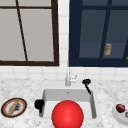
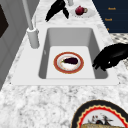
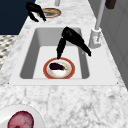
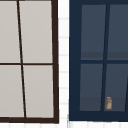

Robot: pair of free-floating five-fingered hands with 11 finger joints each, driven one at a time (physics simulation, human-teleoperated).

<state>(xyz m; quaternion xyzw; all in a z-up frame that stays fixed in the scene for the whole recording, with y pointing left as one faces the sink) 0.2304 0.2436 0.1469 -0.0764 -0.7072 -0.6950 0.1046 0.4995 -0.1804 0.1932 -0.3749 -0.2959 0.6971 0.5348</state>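
A red-rimmed plate [image 3: 59, 68] lies on the sink floor with a dark eggplant [image 3: 56, 66] on it; both also appear in the left side view as the plate [image 2: 68, 62] and eggplant [image 2: 70, 60]. My right hand [image 3: 72, 38] hangs over the sink's back right. Its straight fingers point down toward the plate, well above and away from it, and hold nothing. It also shows in the front view [image 1: 86, 83] and the left side view [image 2: 56, 10]. My left hand [image 1: 39, 103] hovers at the sink's left edge with relaxed, empty fingers, as the left side view [image 2: 110, 56] and the right side view [image 3: 35, 10] also show.
A large red round shape [image 1: 67, 115] covers the sink's front. The faucet [image 1: 68, 77] stands behind the basin [image 1: 93, 105]. A plate with a long tan item [image 1: 13, 107] sits on the left counter. A white plate with a dark red fruit [image 1: 120, 108] sits on the right. A jar [image 4: 108, 103] stands in the blue glass cabinet.
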